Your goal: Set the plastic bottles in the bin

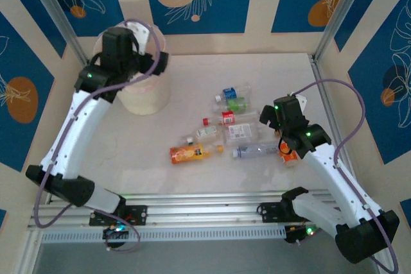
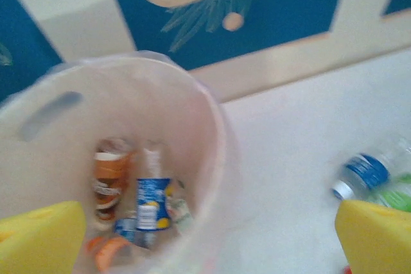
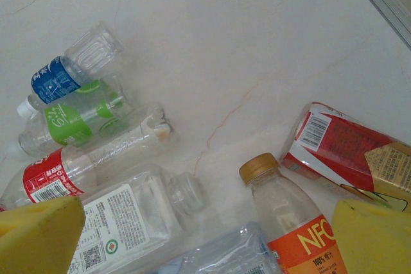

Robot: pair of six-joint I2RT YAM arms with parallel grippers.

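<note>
right hand [image 3: 205, 235] spread, empty, above loose plastic bottles [image 3: 122, 216] on table [image 3: 257, 43], well right of bin [image 2: 212, 133] | nearest: gold-capped orange juice bottle [image 3: 289, 222] between its fingers [image 3: 38, 235], cap end on bin side | left hand [image 2: 205, 235] spread over bin

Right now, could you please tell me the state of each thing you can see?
bin, upright, several bottles inside.
bottles in the bin, lying jumbled at the bottom.
loose bottles, lying on their sides, not yet binned.
left claw, open, empty, above the bin.
right claw, open, empty, above the loose bottles.
</note>
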